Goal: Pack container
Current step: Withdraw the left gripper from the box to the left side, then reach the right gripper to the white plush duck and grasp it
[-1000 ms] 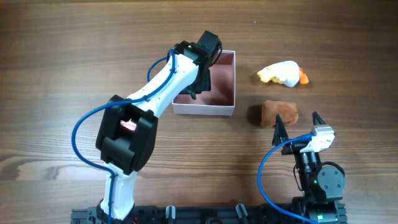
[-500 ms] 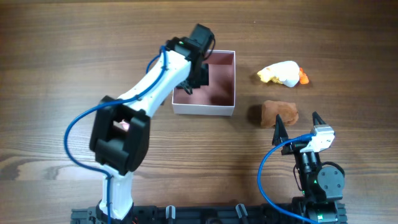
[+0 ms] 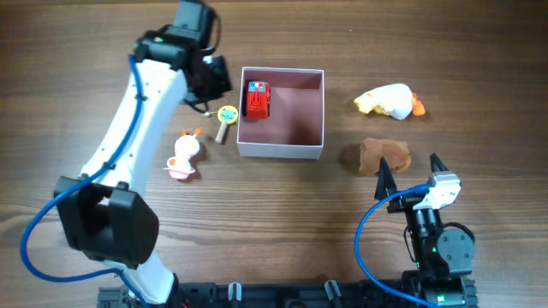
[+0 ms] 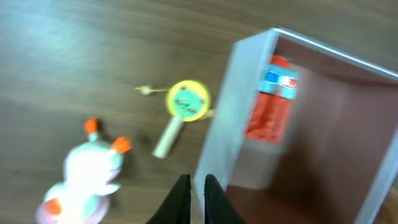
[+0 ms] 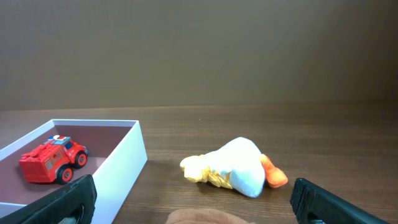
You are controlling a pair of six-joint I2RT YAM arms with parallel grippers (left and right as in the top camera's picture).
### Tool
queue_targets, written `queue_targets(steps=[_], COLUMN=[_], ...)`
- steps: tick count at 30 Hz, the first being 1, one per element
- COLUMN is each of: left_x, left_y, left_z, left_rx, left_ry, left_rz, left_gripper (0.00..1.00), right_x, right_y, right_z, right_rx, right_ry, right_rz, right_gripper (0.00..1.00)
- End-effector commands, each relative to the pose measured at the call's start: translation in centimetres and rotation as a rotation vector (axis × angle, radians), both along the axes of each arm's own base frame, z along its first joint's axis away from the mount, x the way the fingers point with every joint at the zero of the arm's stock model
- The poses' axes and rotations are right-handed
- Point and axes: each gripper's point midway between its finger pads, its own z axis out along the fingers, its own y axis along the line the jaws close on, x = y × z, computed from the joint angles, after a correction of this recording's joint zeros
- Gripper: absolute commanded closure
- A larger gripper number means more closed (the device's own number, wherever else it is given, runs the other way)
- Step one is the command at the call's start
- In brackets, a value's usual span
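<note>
Wooden table [image 3: 86,51]: left fingers [image 4: 177,202] together beside the container [image 3: 280,149] wall (red truck [image 3: 257,99] inside), right fingers [image 3: 383,181] apart.

The container [image 3: 280,151] is seen toward the far edge of the table [image 3: 86,51], roughly midway between the left and right edges. Inside it, the toy truck [image 3: 257,98] is parked in the far-left corner, close to the left wall. Just outside that wall the rattle [image 3: 225,118] is laid. Further left and nearer the near edge, the duck figure [image 3: 185,156] is found. Right of the container the plush bird [image 3: 387,100] is placed, and the furry lump [image 3: 383,156] is set before it, just behind the right gripper [image 3: 408,164], toward the near-right corner.
</note>
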Motion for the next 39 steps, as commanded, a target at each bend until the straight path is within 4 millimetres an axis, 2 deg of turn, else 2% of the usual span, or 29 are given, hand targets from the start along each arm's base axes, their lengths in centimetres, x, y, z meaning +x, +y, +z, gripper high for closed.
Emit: queue_targets(steps=[1, 2, 4, 5, 7, 12, 18, 30, 31, 35, 39], left_x=[-1.2, -1.3, -1.7, -1.9, -2.1, -3.2, -2.8, -3.0, -3.0, -3.0, -3.0], left_y=[2.8, 3.2, 4.3, 4.6, 5.0, 5.6, 5.5, 5.5, 5.5, 5.5, 5.5], left_z=[0.0, -0.1, -0.4, -0.6, -1.0, -2.6, -3.7, -3.8, -3.9, -3.8, -3.8], left_rx=[0.008, 0.01, 0.013, 0.015, 0.02, 0.05, 0.046, 0.047, 0.048, 0.048, 0.048], left_ry=[0.06, 0.07, 0.095, 0.105, 0.117, 0.162, 0.149, 0.156, 0.157, 0.157, 0.157], left_rz=[0.049, 0.058, 0.084, 0.092, 0.1, 0.106, 0.109, 0.109, 0.109, 0.109, 0.109], left_gripper=[0.84, 0.79, 0.41, 0.12, 0.02, 0.0, 0.0, 0.0, 0.0, 0.0, 0.0], right_x=[0.0, 0.0, 0.0, 0.0, 0.0, 0.0, 0.0, -0.1, -0.1, -0.1, -0.5], right_y=[0.2, 0.2, 0.2, 0.2, 0.2, 0.2, 0.2, 0.2, 0.3, 0.0, -1.2], right_z=[0.1, 0.1, 0.1, 0.1, 0.1, 0.1, 0.1, 0.1, 0.2, 0.6, 1.6], right_rx=[0.015, 0.015, 0.015, 0.015, 0.015, 0.015, 0.015, 0.017, 0.025, 0.24, 0.243], right_ry=[-0.007, -0.007, -0.007, -0.006, -0.006, -0.007, -0.007, -0.006, -0.006, -0.002, 0.037], right_rz=[0.012, 0.012, 0.012, 0.012, 0.012, 0.012, 0.012, 0.013, 0.02, 0.003, -0.074], right_gripper=[0.0, 0.01, 0.0, 0.0, 0.01, 0.0, 0.0, 0.0, 0.0, 0.0, 0.0])
